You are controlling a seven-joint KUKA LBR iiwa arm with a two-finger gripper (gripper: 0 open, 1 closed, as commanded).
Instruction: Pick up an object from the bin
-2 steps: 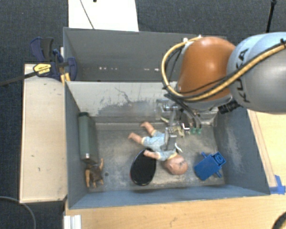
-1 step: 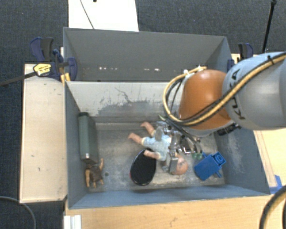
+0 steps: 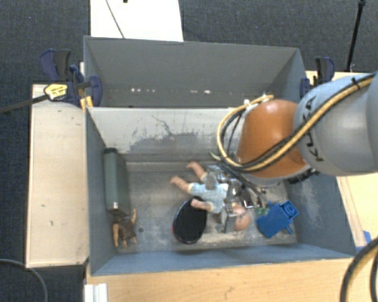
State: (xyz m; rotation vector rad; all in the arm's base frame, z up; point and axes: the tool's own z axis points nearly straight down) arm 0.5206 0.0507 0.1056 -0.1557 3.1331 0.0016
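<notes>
My gripper (image 3: 227, 214) is low in the bin's front middle, right over a small baby doll (image 3: 205, 190). The doll wears light blue and lies with its bare arms and legs pointing up-left; its pinkish head end is partly hidden beneath the gripper. A black oval flat thing (image 3: 190, 222) lies against the doll's lower left side. A blue blocky plastic thing (image 3: 276, 219) sits just right of the gripper, near the front wall.
A long grey cylinder (image 3: 111, 178) lies along the left wall. A small brown toy figure (image 3: 123, 226) sits below it in the front left corner. The arm's orange cover and looped cables hang over the bin's right half.
</notes>
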